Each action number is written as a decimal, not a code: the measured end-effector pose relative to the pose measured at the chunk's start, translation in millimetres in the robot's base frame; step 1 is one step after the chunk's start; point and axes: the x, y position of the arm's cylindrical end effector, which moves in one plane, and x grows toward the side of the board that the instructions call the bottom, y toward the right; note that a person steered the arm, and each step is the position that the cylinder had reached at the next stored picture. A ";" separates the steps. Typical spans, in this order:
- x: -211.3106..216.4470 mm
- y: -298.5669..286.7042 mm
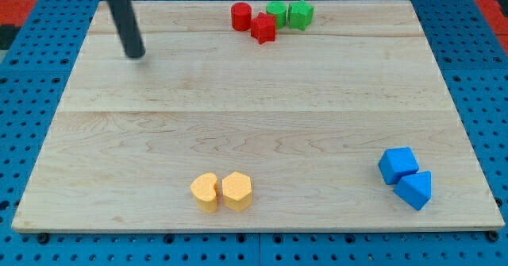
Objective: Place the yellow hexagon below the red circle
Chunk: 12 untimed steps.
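The yellow hexagon (pixel 237 190) lies near the view's bottom edge of the wooden board, close to a second yellow block (pixel 205 192) on its left. The red circle (pixel 240 17) sits at the view's top, left of a red star-like block (pixel 263 28). My tip (pixel 136 55) is at the view's upper left, far from the yellow hexagon and well to the left of the red circle, touching no block.
Two green blocks (pixel 277 13) (pixel 301 14) sit right of the red ones at the top. A blue cube (pixel 398 164) and a blue triangular block (pixel 414 190) lie at the lower right. The board (pixel 254 123) rests on a blue pegboard.
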 end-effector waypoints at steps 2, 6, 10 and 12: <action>181.2 35.4; 233.0 169.3; 131.4 197.8; 56.1 212.0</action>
